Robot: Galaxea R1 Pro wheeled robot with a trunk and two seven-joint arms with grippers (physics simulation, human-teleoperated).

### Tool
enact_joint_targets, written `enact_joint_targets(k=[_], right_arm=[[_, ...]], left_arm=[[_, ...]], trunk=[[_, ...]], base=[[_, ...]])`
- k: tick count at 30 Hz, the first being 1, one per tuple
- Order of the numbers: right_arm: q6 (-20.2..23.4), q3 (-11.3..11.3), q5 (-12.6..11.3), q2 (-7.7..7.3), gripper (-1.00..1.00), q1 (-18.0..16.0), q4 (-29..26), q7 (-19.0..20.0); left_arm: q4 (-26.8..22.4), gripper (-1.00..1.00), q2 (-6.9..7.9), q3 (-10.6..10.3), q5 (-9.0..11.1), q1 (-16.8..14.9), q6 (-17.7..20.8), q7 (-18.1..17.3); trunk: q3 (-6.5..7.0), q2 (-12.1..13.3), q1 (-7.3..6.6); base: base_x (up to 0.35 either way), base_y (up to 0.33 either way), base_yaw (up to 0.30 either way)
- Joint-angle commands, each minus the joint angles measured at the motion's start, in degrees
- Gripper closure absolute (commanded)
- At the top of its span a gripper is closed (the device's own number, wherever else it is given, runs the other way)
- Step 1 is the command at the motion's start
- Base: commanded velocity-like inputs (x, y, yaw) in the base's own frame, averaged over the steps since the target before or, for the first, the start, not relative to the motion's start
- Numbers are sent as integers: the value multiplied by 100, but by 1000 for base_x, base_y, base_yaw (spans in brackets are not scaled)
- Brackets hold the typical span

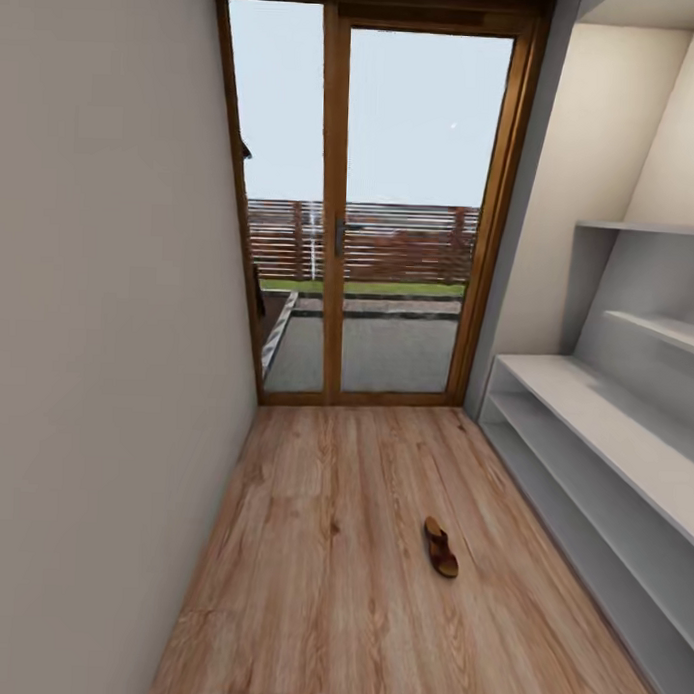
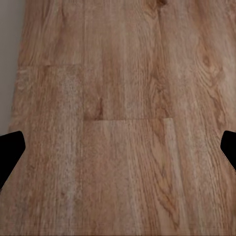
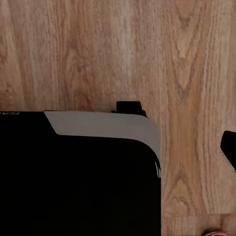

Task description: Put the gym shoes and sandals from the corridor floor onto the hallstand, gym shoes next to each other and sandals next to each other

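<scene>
While the robot stands in the corridor and no shoe is in reach, the left pincer hangs over the bare floor with its two dark fingertips far apart at the edges of its wrist view, so it is wide and holds nothing. I judge that it is kept open because a pick is expected soon.

For the right pincer I see one dark fingertip at the edge of its wrist view, and the robot's black base with a grey edge covers the place of the other one, so I cannot tell how wide it is. Nothing is seen between the fingers. At the lower corner of this view a small round thing with red and green peeks in; it may be part of a gym shoe, but it is too cut off to be sure.

Further out, one brown sandal lies flat on the wood planks, near the shoe rack but apart from it, on the robot's right side. The rack's shelves that I can see are bare. At the end of the corridor is a glass door. The sandal seems the closest target, and the robot probably must come closer and bend down.
</scene>
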Motion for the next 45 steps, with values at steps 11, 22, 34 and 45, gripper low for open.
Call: enact_joint_targets(k=[11, 22, 34, 45], right_arm=[[-11, 9, 28, 2, -100, -2, 6, -1], [-12, 13, 30, 4, -100, -2, 7, 5], [-8, -3, -9, 2, -100, -2, -2, -1], [-5, -4, -11, 1, -100, -1, -2, 9]], left_arm=[[3, -100, -1, 0, 4, -3, -18, -1], [10, -100, -1, 0, 4, -3, -18, -1], [156, -100, -1, -2, -4, -3, -25, -1], [161, -100, -1, -3, -5, -3, -26, -1]], trunk=[[-6, -2, 3], [-6, -2, 3], [-6, -2, 3], [-6, -2, 3]], base=[[348, 0, 0], [348, 0, 0], [348, 0, 0], [348, 0, 0]])
